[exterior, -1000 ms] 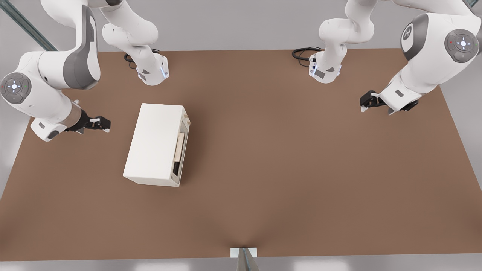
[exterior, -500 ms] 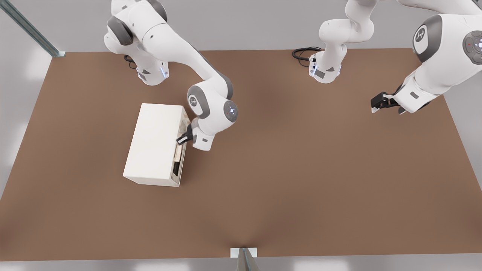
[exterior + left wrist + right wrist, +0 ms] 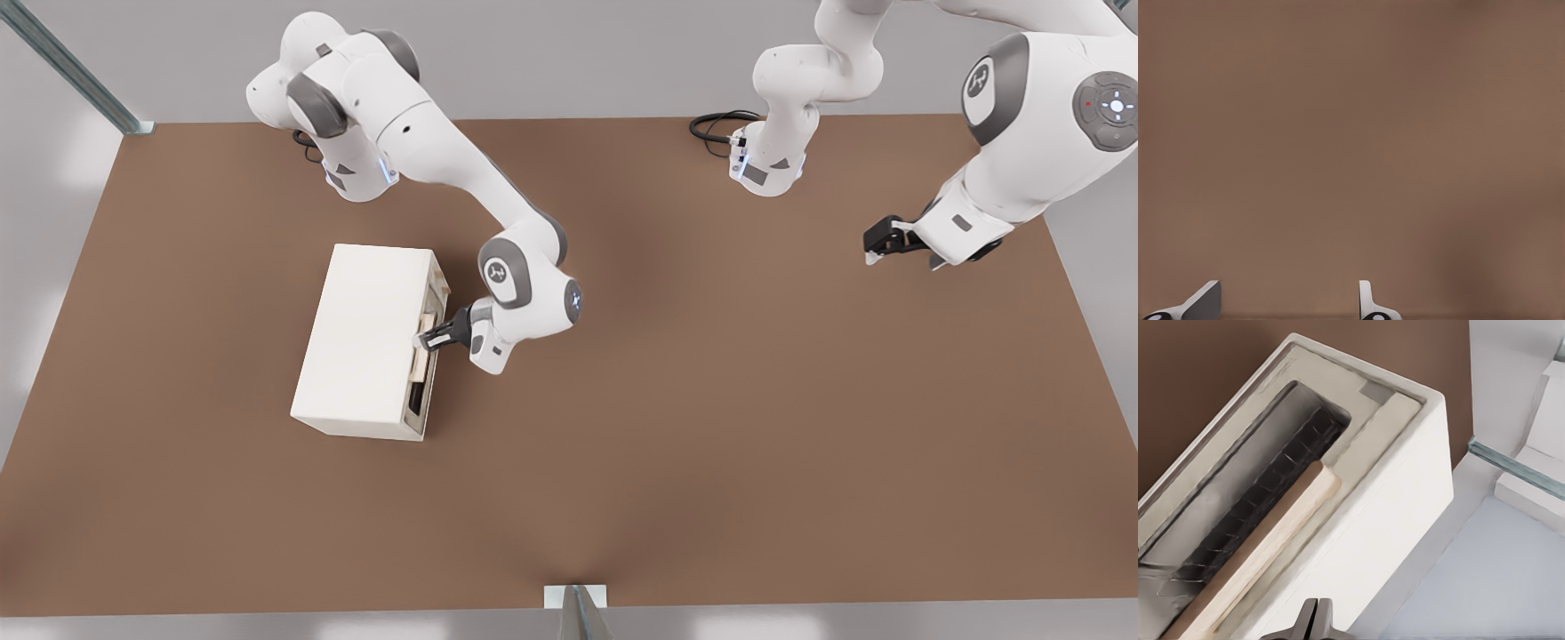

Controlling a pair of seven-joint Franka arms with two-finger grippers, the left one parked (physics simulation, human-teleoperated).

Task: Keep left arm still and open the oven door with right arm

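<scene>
The cream oven [image 3: 369, 333] lies on the brown table [image 3: 711, 427] at the front view's left. Its door [image 3: 416, 400] faces the front view's right and stands closed, with a dark window and a pale tan bar handle [image 3: 421, 363]. My working arm [image 3: 524, 280] reaches down from the back to the door side. Its gripper [image 3: 427, 340] sits at the upper end of the handle. In the right wrist view the door [image 3: 1238, 473] and handle [image 3: 1258, 553] run diagonally. There the gripper [image 3: 1317, 618] is shut, fingertips together beside the handle over the oven's edge, holding nothing.
The parked arm's gripper [image 3: 880, 242] hangs over the table at the front view's right. Black cables [image 3: 716, 124] lie by the arm bases at the back. A small white bracket [image 3: 575, 597] sits at the table's front edge.
My working arm swung from the front view's far left over the oven to its door side, then the gripper settled lower at the handle. The door has not moved.
</scene>
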